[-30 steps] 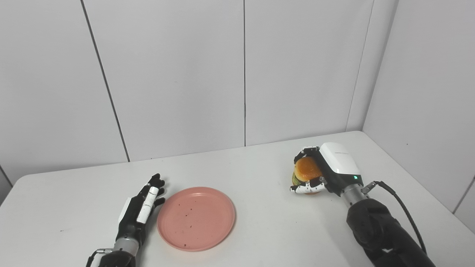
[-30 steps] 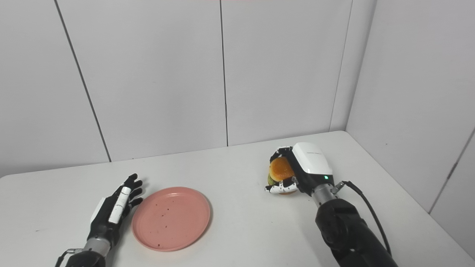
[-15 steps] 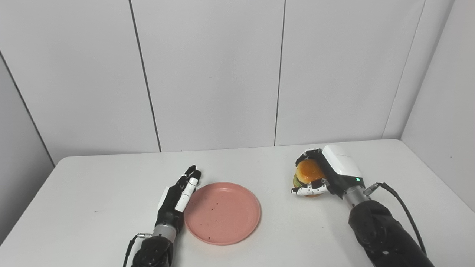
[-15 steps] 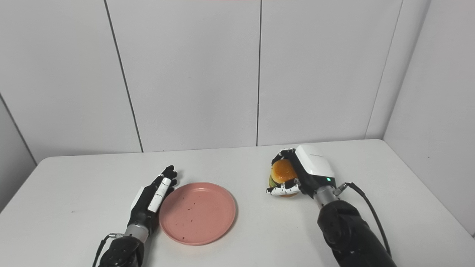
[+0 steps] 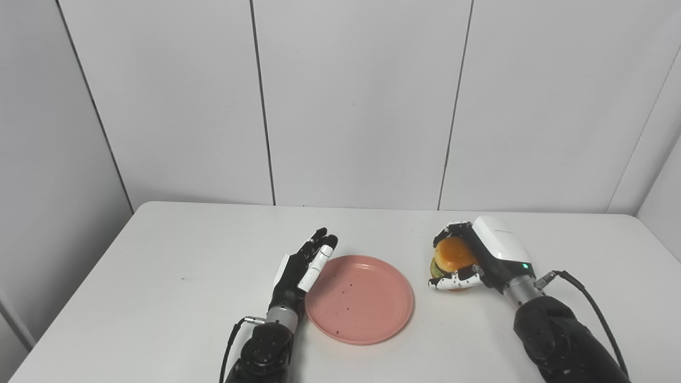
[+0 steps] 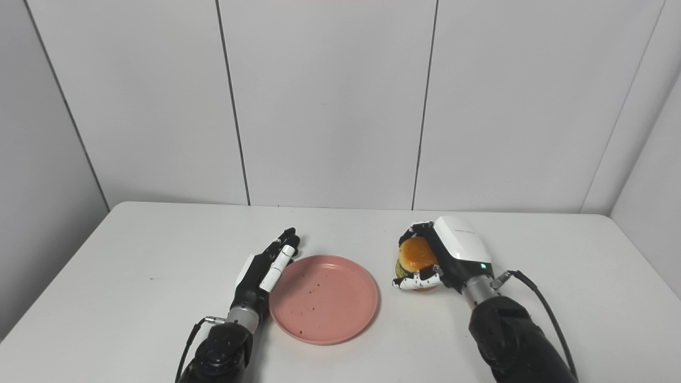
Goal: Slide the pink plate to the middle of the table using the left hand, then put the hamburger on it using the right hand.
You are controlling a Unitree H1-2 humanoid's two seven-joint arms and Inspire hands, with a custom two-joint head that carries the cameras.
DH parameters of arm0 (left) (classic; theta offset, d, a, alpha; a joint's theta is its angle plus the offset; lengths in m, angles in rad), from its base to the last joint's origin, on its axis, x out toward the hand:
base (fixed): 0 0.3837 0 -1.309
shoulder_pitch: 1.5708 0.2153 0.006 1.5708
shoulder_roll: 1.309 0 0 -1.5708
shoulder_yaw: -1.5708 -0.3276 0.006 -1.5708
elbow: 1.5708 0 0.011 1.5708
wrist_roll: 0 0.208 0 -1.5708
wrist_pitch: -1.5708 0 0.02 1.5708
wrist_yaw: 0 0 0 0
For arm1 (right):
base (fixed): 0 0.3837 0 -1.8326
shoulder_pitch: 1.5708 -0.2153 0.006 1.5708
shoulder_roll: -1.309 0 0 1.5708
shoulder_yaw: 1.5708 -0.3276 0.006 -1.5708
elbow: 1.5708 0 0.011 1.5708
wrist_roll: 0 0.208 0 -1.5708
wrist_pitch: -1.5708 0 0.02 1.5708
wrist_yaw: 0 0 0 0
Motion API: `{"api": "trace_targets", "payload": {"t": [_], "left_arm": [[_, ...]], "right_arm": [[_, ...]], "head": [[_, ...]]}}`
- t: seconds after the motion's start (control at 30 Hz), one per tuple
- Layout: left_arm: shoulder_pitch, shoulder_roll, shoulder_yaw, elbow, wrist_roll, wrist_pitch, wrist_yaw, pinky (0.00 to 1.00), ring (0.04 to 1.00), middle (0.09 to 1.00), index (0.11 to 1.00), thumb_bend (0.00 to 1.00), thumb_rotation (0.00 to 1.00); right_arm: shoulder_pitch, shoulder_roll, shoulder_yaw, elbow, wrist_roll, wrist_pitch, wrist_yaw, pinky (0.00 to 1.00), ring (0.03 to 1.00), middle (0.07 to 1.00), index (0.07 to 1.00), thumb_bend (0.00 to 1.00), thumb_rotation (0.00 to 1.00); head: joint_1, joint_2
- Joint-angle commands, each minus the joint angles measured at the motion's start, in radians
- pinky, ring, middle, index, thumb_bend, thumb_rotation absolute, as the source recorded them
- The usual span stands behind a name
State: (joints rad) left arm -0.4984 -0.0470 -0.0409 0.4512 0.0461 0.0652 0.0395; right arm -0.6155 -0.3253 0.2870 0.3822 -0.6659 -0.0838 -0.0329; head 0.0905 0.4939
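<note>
The pink plate (image 5: 359,298) lies flat near the middle of the white table (image 5: 175,250), speckled with a few dark crumbs. My left hand (image 5: 300,271) is open, fingers straight and edge-on against the plate's left rim. To the right, my right hand (image 5: 481,255) is shut on the hamburger (image 5: 451,254), whose orange bun and green layer show between the fingers. The hamburger sits just off the plate's right edge, low at the table surface. In the right eye view the plate (image 6: 324,297) and hamburger (image 6: 415,255) stand the same way.
White wall panels close in behind the table, and a side wall (image 5: 665,159) stands at the far right. A black cable (image 5: 590,308) loops off my right wrist. Bare tabletop stretches left of my left hand.
The camera has swung left, shifting the whole scene rightward in the picture. My left hand stays against the plate's left rim. My right hand keeps its grip on the hamburger.
</note>
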Motion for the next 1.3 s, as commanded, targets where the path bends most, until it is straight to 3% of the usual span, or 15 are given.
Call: {"api": "trace_targets", "payload": {"t": [0.0,0.33,0.43,0.47,0.5,0.57,0.63,0.7,1.27], "left_arm": [[-0.028,-0.018,-0.014,0.002,0.005,0.004,-0.004,0.92,0.9,0.91,0.868,0.85,0.84],[-0.037,-0.023,-0.014,0.03,0.012,-0.014,0.001,0.95,0.907,0.912,0.877,0.86,0.84],[-0.038,-0.023,-0.009,0.033,0.007,-0.018,-0.001,0.95,0.908,0.911,0.873,0.86,0.83],[-0.039,-0.022,-0.008,0.035,0.005,-0.02,-0.002,0.96,0.912,0.914,0.877,0.86,0.83],[-0.04,-0.021,-0.008,0.038,0.005,-0.024,-0.003,0.96,0.914,0.915,0.878,0.85,0.83],[-0.041,-0.019,-0.009,0.042,0.006,-0.033,-0.005,0.96,0.915,0.917,0.879,0.85,0.83],[-0.04,-0.016,-0.011,0.043,0.01,-0.039,-0.005,0.95,0.91,0.918,0.881,0.85,0.84],[-0.04,-0.016,-0.011,0.046,0.01,-0.045,-0.005,0.94,0.907,0.917,0.881,0.85,0.84],[-0.039,-0.011,-0.018,0.057,0.033,-0.062,-0.002,0.86,0.89,0.905,0.88,0.82,0.88]], "right_arm": [[-0.074,0.011,0.001,-0.013,0.001,-0.044,-0.03,0.31,0.375,0.467,0.494,0.52,0.01],[-0.111,0.056,0.027,0.014,0.014,-0.055,0.001,0.33,0.395,0.487,0.481,0.52,0.01],[-0.132,0.07,0.039,0.027,0.021,-0.057,0.014,0.44,0.538,0.497,0.48,0.52,0.01],[-0.137,0.073,0.041,0.028,0.024,-0.059,0.017,0.54,0.641,0.626,0.483,0.51,0.09],[-0.141,0.075,0.044,0.03,0.025,-0.065,0.019,0.57,0.667,0.666,0.484,0.5,0.13],[-0.15,0.085,0.049,0.021,0.03,-0.071,0.023,0.51,0.595,0.624,0.484,0.5,0.14],[-0.155,0.095,0.053,0.005,0.033,-0.065,0.028,0.37,0.432,0.5,0.496,0.51,0.03],[-0.158,0.104,0.057,-0.006,0.032,-0.055,0.035,0.34,0.4,0.474,0.5,0.52,0.01],[-0.176,0.172,0.112,0.037,0.007,-0.035,0.084,0.33,0.401,0.474,0.495,0.52,0.0]], "head": [[0.011,0.001],[0.025,-0.009],[0.023,-0.012],[0.023,-0.012],[0.021,-0.015],[0.019,-0.016],[0.019,-0.016],[0.019,-0.017],[0.022,-0.013]]}}
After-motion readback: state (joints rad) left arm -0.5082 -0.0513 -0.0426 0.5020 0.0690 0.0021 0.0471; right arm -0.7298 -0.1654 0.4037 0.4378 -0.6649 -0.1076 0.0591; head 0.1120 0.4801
